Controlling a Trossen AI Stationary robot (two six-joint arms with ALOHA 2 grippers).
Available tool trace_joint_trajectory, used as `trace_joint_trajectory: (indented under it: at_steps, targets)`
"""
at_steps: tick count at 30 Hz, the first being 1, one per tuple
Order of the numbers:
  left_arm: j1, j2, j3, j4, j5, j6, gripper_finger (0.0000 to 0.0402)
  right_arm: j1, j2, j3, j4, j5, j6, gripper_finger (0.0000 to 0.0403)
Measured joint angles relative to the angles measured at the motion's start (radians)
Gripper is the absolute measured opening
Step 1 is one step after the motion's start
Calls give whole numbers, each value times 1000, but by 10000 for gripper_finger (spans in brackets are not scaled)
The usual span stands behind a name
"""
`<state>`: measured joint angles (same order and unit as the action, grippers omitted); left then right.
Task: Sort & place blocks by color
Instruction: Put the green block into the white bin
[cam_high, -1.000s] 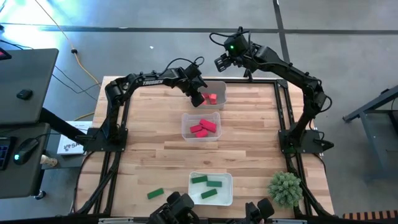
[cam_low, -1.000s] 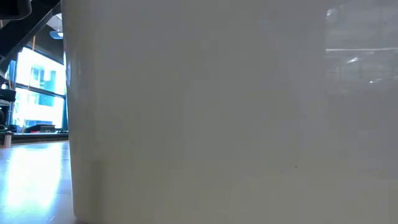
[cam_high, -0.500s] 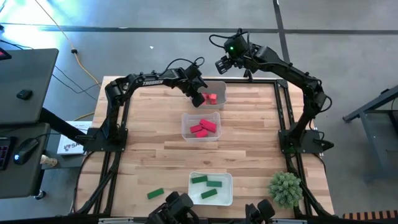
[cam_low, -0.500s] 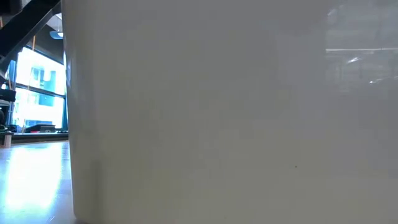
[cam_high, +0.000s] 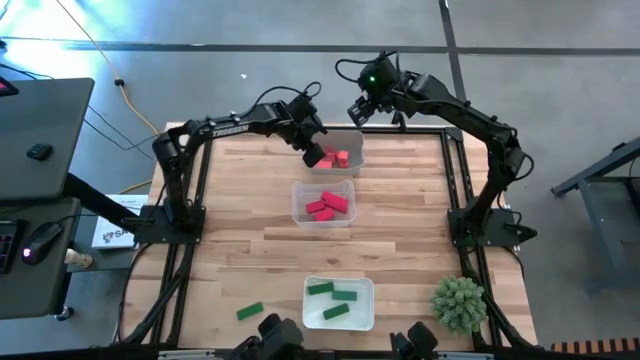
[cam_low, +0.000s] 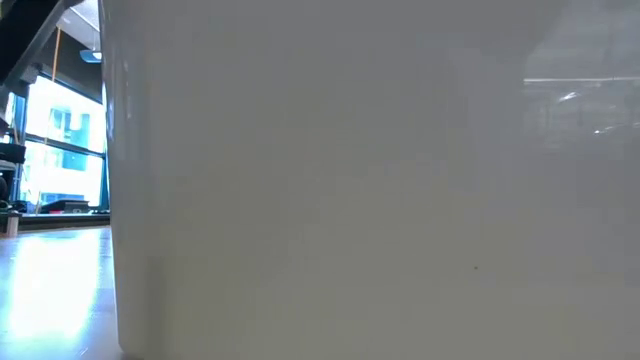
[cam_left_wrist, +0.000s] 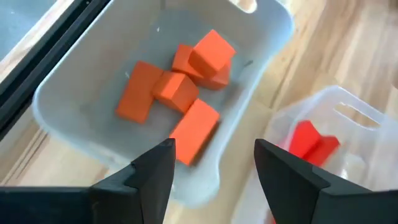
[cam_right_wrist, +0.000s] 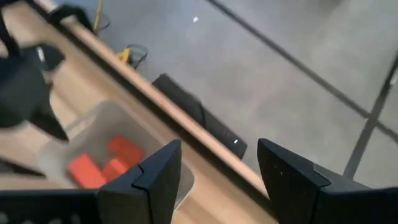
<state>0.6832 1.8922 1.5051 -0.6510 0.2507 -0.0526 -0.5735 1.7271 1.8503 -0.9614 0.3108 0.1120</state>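
Several orange-red blocks (cam_left_wrist: 177, 93) lie in the far white tray (cam_high: 347, 150). Deep red blocks (cam_high: 326, 205) lie in the middle clear tray (cam_high: 322, 218). Three green blocks (cam_high: 333, 298) lie in the near white tray (cam_high: 360, 300), and one green block (cam_high: 250, 311) lies on the table at the near left. My left gripper (cam_high: 314, 151) hovers open and empty over the far tray's left part; it also shows in the left wrist view (cam_left_wrist: 214, 165). My right gripper (cam_high: 361, 107) is open and empty in the air past the table's far edge; it also shows in the right wrist view (cam_right_wrist: 217, 168).
A spiky green plant ball (cam_high: 459, 302) sits at the near right corner. A white tray wall (cam_low: 350, 180) stands close before the low camera and hides most of the table in that view. Bare wood lies left and right of the tray row.
My left arm has risen a little over the far tray, its gripper staying above the tray's left part. The blocks have kept still.
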Motion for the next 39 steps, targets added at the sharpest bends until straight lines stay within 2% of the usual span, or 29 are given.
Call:
trace_joint_trajectory:
  at_steps: [9, 17, 23, 30, 39]
  targets:
    - [-64, -148, 0, -274, -9, 3, 209, 0, 0, 0, -145, -85, -22, 202]
    - [-207, -244, 0, -464, -199, -22, 209, 0, 0, 0, -169, -223, -42, 202]
    - [-314, -282, 0, -545, -214, -49, 209, 12, 0, 0, -255, -345, -17, 202]
    - [-432, -294, 0, -570, -214, -73, 209, 77, 0, 0, -306, -324, 30, 202]
    - [-600, -295, -21, -659, -304, -274, 209, 160, 0, 0, -299, -210, 184, 202]
